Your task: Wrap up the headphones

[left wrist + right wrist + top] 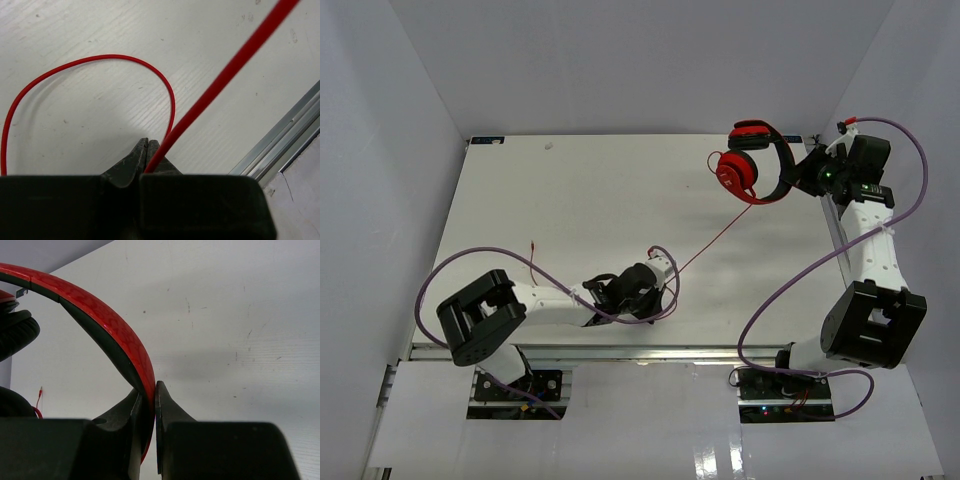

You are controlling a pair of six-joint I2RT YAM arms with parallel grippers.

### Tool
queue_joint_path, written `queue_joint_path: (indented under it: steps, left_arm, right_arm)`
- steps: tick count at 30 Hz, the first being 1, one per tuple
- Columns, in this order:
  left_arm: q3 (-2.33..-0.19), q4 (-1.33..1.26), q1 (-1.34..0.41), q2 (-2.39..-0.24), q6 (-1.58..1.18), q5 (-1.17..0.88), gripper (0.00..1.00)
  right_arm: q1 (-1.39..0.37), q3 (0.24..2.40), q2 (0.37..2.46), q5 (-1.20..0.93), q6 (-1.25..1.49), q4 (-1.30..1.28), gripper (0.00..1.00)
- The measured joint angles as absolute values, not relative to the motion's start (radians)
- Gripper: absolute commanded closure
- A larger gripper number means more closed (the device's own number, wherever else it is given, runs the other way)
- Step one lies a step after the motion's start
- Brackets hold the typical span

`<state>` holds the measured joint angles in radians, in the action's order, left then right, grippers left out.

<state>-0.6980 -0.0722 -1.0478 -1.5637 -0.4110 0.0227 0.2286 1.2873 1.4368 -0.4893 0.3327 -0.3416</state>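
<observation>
Left jaws pinch cord (220, 86) | right jaws clamp headphones (738, 176) by headband (122, 345)

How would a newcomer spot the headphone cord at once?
Over the white table, red headphones hang in the right gripper at the far right corner. Their cord runs diagonally to the left gripper; thin and red, unlike the thick purple cables.

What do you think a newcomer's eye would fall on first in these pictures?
First, the red headphones at the far right of the table, with the right gripper shut on their headband. Next, the thin red cord running straight and diagonally from them down to the left gripper, which is shut on it near the table's front middle.
</observation>
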Motion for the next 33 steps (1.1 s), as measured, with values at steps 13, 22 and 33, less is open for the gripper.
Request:
queue_joint_path:
  steps: [13, 22, 33]
  left_arm:
    - [-0.681, -0.053, -0.945, -1.507, -0.428, 0.014, 1.00]
    - [-0.820, -0.004, -0.896, -1.547, -0.390, -0.043, 1.00]
    - [-0.954, 0.007, -0.748, -1.645, -0.312, -0.307, 1.00]
  right_arm:
    - [0.237, 1.287, 1.432, -0.496, 0.322, -0.349, 0.92]
    - [0.242, 1.266, 1.359, -0.569, 0.186, -0.330, 0.92]
    - [0.186, 1.193, 1.244, -0.725, -0.088, -0.329, 0.92]
